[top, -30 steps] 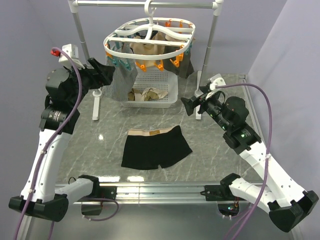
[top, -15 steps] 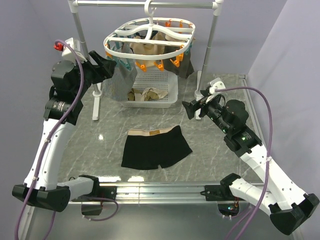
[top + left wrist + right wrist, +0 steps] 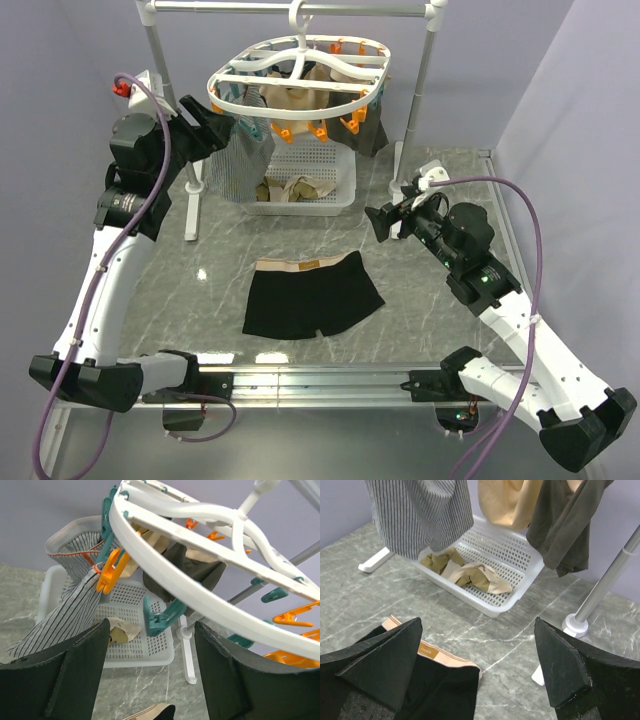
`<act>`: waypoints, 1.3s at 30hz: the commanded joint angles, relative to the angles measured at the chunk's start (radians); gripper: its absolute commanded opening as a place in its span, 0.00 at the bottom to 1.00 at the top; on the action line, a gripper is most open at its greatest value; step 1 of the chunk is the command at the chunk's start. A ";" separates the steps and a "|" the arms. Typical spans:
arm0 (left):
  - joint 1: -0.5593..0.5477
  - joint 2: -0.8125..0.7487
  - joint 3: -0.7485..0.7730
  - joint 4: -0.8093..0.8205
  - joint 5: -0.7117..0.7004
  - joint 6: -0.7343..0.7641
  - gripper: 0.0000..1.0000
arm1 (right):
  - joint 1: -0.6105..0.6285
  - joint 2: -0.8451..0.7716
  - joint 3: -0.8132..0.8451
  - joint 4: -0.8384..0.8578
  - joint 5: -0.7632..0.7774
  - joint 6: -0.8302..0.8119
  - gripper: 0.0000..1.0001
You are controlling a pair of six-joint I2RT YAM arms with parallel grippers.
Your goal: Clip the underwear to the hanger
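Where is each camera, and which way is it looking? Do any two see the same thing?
Top external: high behind, looking down on the underwear; left arm and right arm show.
Left wrist: beside the hanger, facing its rim; the left gripper shows.
Right wrist: low, facing the basket; the right gripper shows.
Both wrist views share the basket.

No legible text; underwear waistband patch possibly label, unreadable.
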 commanded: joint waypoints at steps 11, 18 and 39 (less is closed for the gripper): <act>-0.011 0.039 0.088 0.080 0.004 -0.016 0.71 | -0.010 0.009 -0.002 0.036 -0.003 0.022 0.99; -0.015 0.047 0.099 0.081 -0.010 -0.019 0.69 | -0.013 0.009 -0.005 0.036 -0.008 0.031 0.99; -0.034 -0.019 -0.072 0.314 -0.025 0.050 0.63 | -0.024 -0.003 -0.020 0.032 -0.025 0.054 0.99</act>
